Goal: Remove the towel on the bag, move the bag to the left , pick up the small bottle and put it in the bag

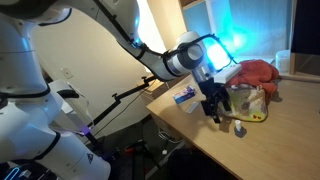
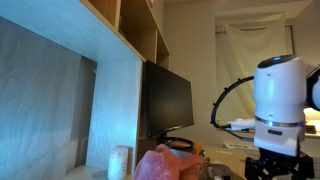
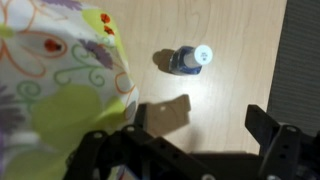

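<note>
A light wooden table (image 1: 285,140) is shown, its top pale and faintly grained. A red-pink towel (image 1: 258,72) is bunched in loose folds toward the far side of the top. Just in front of it a thin, pale bag (image 3: 60,70) is slumped, printed with orange, green and purple shapes. A small bottle (image 3: 190,59) with a pale round cap is set on bare wood near the bag but apart from it, and its shadow is cast on the wood. A flat blue packet (image 1: 183,97) is laid near the table's edge, well apart from the towel.
</note>
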Robot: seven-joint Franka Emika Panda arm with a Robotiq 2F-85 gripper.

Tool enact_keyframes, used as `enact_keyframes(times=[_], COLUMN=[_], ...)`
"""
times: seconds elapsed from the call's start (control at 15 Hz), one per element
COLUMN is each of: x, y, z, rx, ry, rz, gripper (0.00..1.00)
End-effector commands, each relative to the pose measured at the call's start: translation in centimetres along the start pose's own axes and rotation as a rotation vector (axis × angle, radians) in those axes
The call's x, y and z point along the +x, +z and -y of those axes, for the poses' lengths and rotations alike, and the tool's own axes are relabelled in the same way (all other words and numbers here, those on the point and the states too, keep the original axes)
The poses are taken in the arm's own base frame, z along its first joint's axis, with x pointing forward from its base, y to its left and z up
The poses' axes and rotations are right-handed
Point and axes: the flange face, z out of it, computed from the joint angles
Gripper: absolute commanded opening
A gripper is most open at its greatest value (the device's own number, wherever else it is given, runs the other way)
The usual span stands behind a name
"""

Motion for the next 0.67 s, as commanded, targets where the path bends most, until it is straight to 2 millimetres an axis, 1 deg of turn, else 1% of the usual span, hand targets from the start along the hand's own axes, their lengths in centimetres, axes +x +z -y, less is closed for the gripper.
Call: enact_keyframes(times=[0.0,0.27,0.47,0.6], x=[-2.4,-3.9,-4.8,-5.0], y=[0.5,1.3,2.6,3.7], z=[-1.2,-2.2,-2.9,-3.3], rx=[0.058,0.101,0.127,0.141], ry=[0.059,0.101,0.136,0.145], rz=[-0.003,0.015,0.017,0.003], gripper=[1.0,1.0,1.0,1.0])
